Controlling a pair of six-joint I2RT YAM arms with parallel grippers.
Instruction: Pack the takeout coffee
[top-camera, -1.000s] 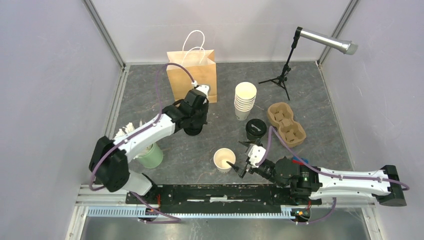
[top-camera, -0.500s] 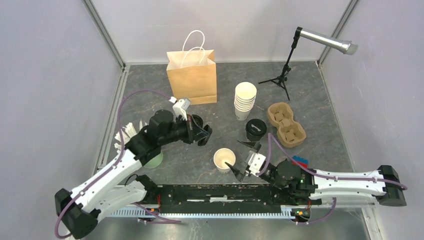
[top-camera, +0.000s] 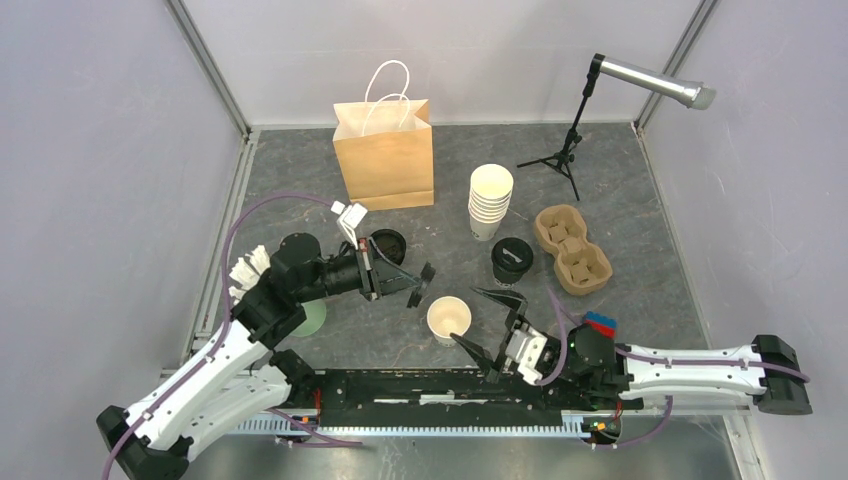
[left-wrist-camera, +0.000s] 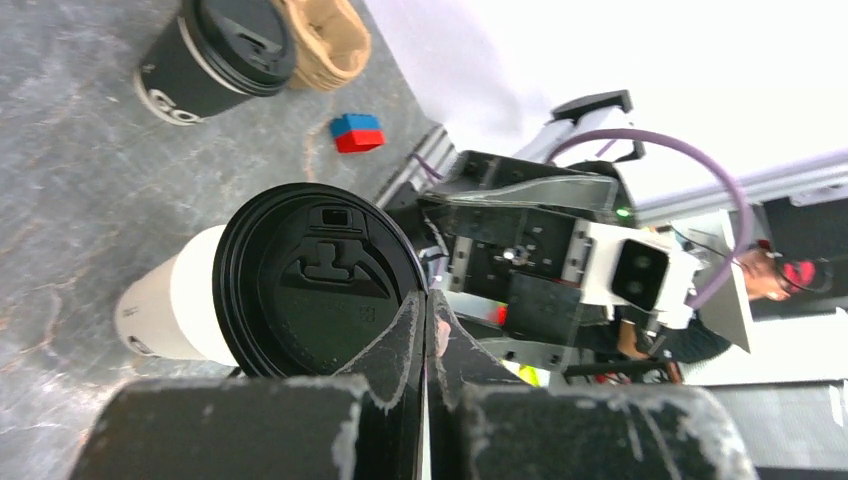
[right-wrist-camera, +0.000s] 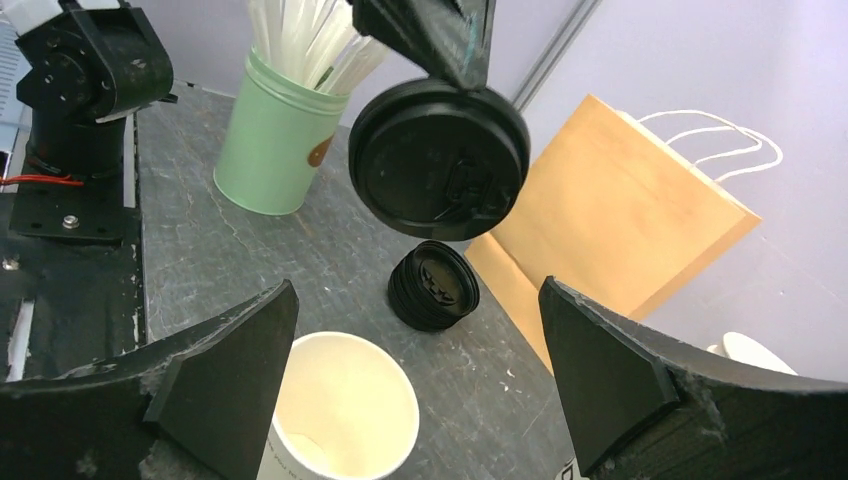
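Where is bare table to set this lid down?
Left of the paper bag, and right of the cup carrier toward the wall. Crowded around the open cup, between the left tool holding the lid and the right tool.

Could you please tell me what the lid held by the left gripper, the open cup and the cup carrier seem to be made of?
The lid looks like black plastic, semi-matte, with crisp moulded relief. The open cup seems to be paper: cream, matte, with a rolled rim. The carrier is probably moulded pulp: brown, dull, with soft-edged wells.
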